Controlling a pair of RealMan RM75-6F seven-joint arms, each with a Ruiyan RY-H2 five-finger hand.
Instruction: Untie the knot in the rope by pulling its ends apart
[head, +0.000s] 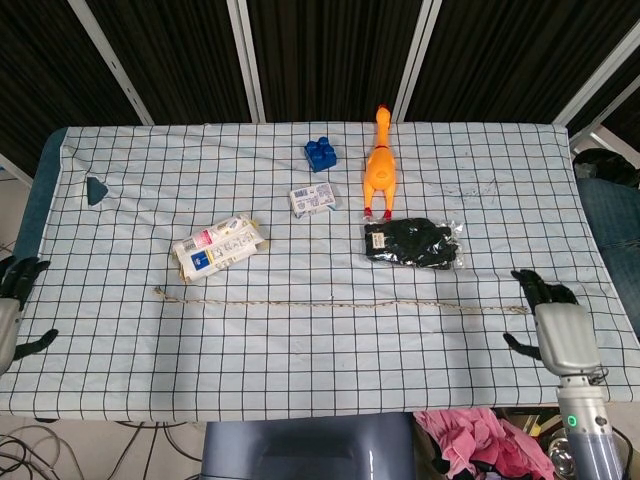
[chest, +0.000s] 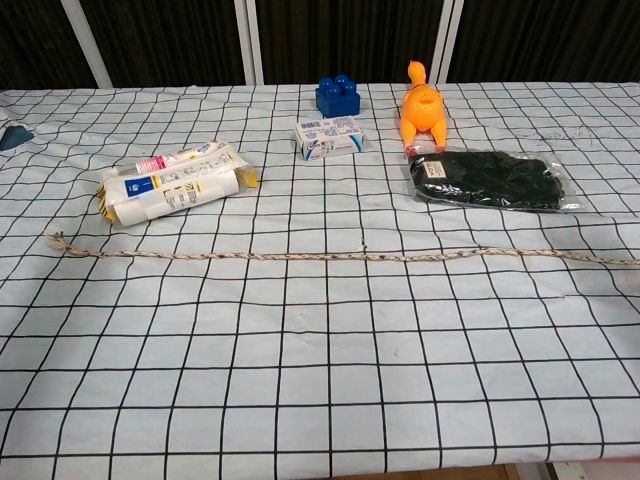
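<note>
The thin beige rope (head: 330, 303) lies stretched out straight across the checked tablecloth, with no knot showing along it; the chest view shows the rope (chest: 330, 257) the same way. My left hand (head: 12, 305) is at the table's far left edge, fingers spread, holding nothing and well clear of the rope's left end (head: 158, 292). My right hand (head: 556, 327) hovers near the front right corner, fingers apart and empty, just right of the rope's right end (head: 520, 309). Neither hand appears in the chest view.
A white packet (head: 218, 247) lies just above the rope's left part. A black bagged item (head: 413, 243), an orange rubber chicken (head: 380, 165), a small white box (head: 314, 198), a blue brick (head: 320, 154) and a dark teal piece (head: 96, 189) sit farther back.
</note>
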